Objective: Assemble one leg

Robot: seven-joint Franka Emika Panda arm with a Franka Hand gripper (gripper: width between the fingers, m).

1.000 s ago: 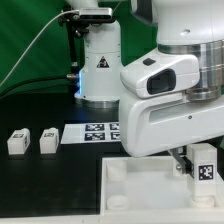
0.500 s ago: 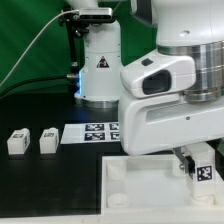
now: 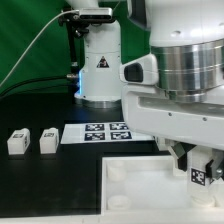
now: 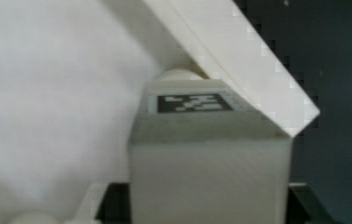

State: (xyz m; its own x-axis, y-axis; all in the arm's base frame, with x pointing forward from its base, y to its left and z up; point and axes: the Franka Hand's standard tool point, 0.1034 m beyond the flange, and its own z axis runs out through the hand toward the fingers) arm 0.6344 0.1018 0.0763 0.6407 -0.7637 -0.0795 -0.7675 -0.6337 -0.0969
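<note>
**Exterior and wrist views, one moment.** The Panda arm (image 3: 175, 90) fills the exterior view's right. Its jaws are closed on the leg (image 3: 200, 176), which is held upright with its marker tag facing the camera, over the white tray (image 3: 140, 195) at that view's right end. In the wrist view the same leg (image 4: 199, 150) points at a rounded corner socket (image 4: 182, 75) just beside the tray's raised rim (image 4: 226, 55) — whether it is seated there cannot be told. On the black tabletop (image 3: 40, 185), well apart at the exterior view's left, lie a loose leg (image 3: 16, 142) and a second loose leg (image 3: 48, 141) — near the marker board (image 3: 105, 131).
</note>
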